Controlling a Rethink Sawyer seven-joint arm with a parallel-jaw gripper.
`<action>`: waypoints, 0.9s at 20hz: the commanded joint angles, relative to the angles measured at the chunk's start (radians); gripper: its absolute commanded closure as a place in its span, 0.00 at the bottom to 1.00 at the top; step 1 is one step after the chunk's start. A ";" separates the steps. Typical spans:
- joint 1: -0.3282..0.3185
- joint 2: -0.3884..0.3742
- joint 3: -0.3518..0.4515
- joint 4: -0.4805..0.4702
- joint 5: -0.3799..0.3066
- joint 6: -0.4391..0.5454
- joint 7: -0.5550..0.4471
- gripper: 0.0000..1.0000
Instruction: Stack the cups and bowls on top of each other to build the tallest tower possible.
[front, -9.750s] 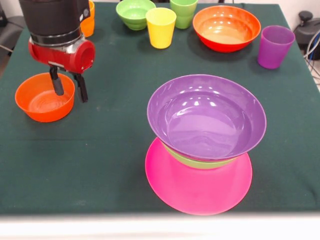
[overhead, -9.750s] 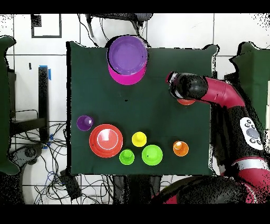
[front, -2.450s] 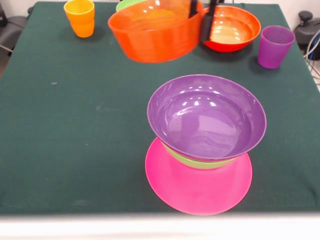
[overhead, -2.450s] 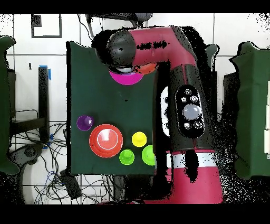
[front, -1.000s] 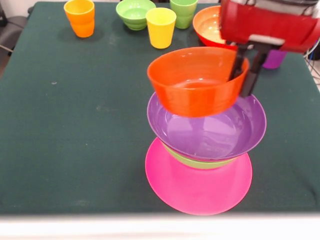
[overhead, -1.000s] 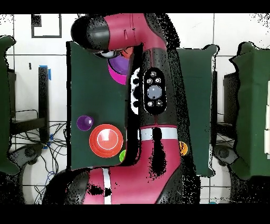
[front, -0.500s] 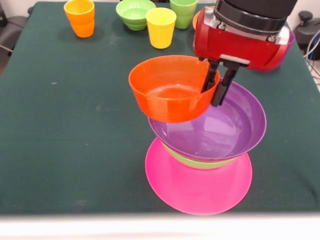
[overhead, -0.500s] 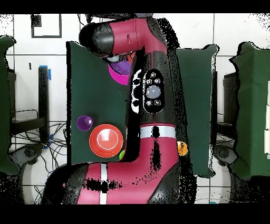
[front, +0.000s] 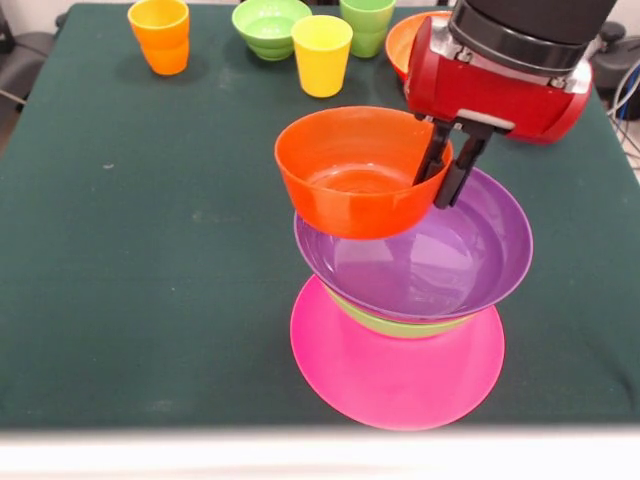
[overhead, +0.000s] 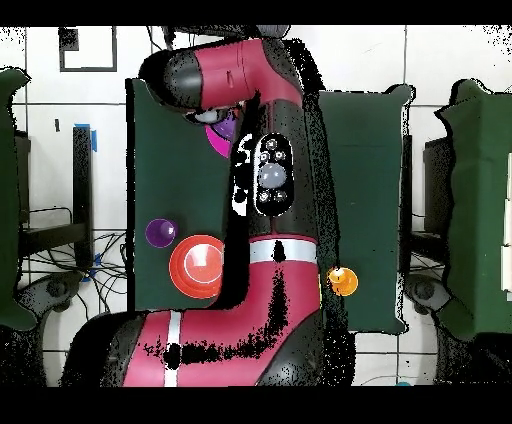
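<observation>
**Operator:** Jaws are pinched on the right-hand rim of the orange-red bowl (front: 360, 170), one finger inside the wall and one outside. From my front view the gripper (front: 451, 170) hangs under the red wrist and holds that bowl over the purple bowl (front: 420, 245), off toward its 10 o'clock side.

**Observer:** Is it seated?

**Operator:** I can't tell whether it touches. Its underside overlaps the purple rim at the upper left, and it sits a little tilted.

**Observer:** And the tower?

**Operator:** I see the tower (front: 405, 300) at the table's (front: 150, 250) 5 o'clock area in the front view: pink plate (front: 395, 375) at the base, a light green bowl (front: 400, 322) showing as a thin band above it, purple on top of that.

**Observer:** The rest?

**Operator:** Along the 12 o'clock edge I see the orange cup (front: 160, 35), a small green bowl (front: 268, 25), the yellow cup (front: 321, 53) and the green cup (front: 367, 22) in a row. Just right of them a second orange-red bowl (front: 412, 45) shows only as a sliver behind the wrist. Overhead, the arm (overhead: 260, 190) covers most of the table; I still make out the purple cup (overhead: 160, 233), well apart from the tower.
</observation>
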 joint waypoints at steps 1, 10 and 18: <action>0.033 -0.016 -0.013 0.044 0.019 0.028 0.173 1.00; 0.048 0.001 -0.045 0.053 0.064 -0.031 0.181 1.00; 0.065 0.004 -0.077 0.083 0.092 -0.090 0.212 1.00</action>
